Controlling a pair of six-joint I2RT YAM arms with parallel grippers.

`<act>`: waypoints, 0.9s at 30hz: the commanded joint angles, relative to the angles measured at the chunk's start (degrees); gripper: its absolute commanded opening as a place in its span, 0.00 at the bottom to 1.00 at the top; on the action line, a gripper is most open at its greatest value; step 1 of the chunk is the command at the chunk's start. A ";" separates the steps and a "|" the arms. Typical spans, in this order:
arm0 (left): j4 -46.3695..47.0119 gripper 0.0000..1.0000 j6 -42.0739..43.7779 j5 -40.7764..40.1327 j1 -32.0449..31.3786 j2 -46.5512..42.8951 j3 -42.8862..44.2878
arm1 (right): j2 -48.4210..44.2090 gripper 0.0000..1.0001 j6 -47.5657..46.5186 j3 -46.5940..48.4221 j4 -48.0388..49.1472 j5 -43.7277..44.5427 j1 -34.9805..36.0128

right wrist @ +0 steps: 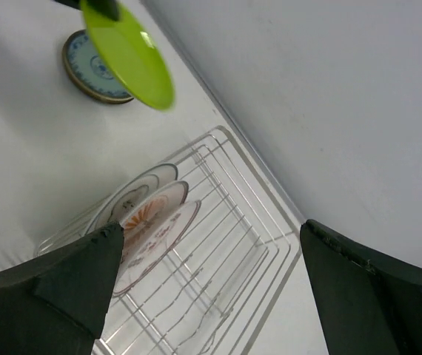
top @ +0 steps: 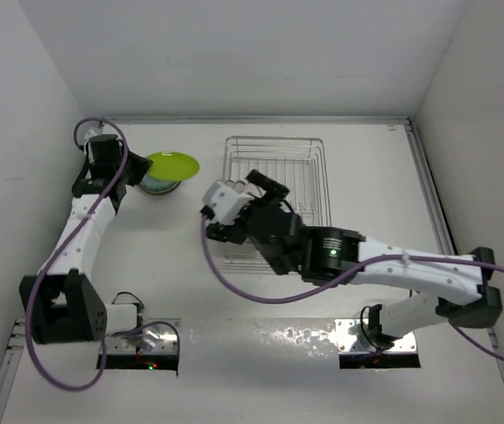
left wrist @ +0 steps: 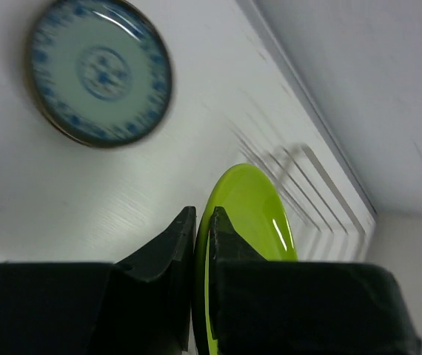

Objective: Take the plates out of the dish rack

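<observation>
the left gripper [left wrist: 202,219] is clamped on the rim of a lime green plate [left wrist: 254,214], held tilted in the air above the white table [left wrist: 63,200]. a blue-patterned plate [left wrist: 98,72] with a dark rim lies flat on the table beyond its fingertips and off to their left. the right gripper [right wrist: 211,233] hangs with its jaws spread wide and nothing between them, over the silver wire dish rack [right wrist: 274,248], where three plates [right wrist: 155,214] stand on edge below and to the left of its fingers: a pale grey-patterned one farthest, then one with an orange pattern, then one with red markings.
</observation>
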 commanded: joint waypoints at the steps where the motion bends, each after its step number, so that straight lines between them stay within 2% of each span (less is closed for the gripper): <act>1: 4.48 0.00 -0.78 -10.05 4.01 7.35 3.72 | -7.11 0.99 10.68 -3.38 0.18 4.22 -0.37; 3: 5.90 0.02 -1.49 -9.16 6.82 11.24 4.86 | -11.14 0.99 12.09 -6.62 -0.18 3.43 -0.36; 7: 5.12 0.04 -1.23 -10.21 8.07 22.38 11.09 | -16.34 0.99 14.12 -11.29 0.08 2.99 -0.45; 10: 6.16 0.04 -0.44 -10.22 8.24 26.45 14.09 | -18.54 0.99 14.39 -13.32 -0.09 3.60 -0.54; 13: 6.87 0.13 0.78 -9.86 8.24 31.45 17.51 | -19.34 0.99 14.91 -14.20 -0.62 3.95 -0.45; 16: 3.89 0.43 0.79 -9.77 8.33 33.58 19.98 | -19.25 0.99 16.48 -14.20 -2.11 4.13 -0.98; 17: 3.89 0.61 0.53 -9.77 8.42 33.41 19.73 | -18.99 0.99 17.54 -13.85 -3.42 4.30 -1.42; 19: 3.62 0.75 -0.61 -9.86 8.33 32.27 17.98 | -17.68 0.99 23.48 -12.71 -7.53 1.69 -5.27; 20: 3.54 0.79 -0.88 -9.86 8.24 31.83 17.44 | -17.06 0.99 25.87 -11.66 -8.95 -1.46 -10.07; 21: 2.84 0.84 -1.31 -9.86 8.33 31.21 17.26 | -15.84 0.99 30.42 -11.39 -9.92 -8.28 -12.73; 22: 2.22 0.91 -1.14 -9.86 8.24 31.03 17.26 | -15.13 0.99 32.38 -11.30 -10.89 -10.96 -15.28; 23: 0.48 0.94 -0.45 -9.17 8.24 30.95 18.05 | -14.25 0.99 34.06 -11.30 -10.99 -13.08 -19.22; 25: -4.00 1.00 1.31 -9.51 8.24 30.86 20.41 | -10.40 0.99 38.02 -10.51 -12.30 -17.73 -21.97; 27: -7.79 1.00 2.72 -9.78 8.24 28.76 22.09 | -7.49 0.99 41.17 -8.23 -13.01 -20.90 -24.62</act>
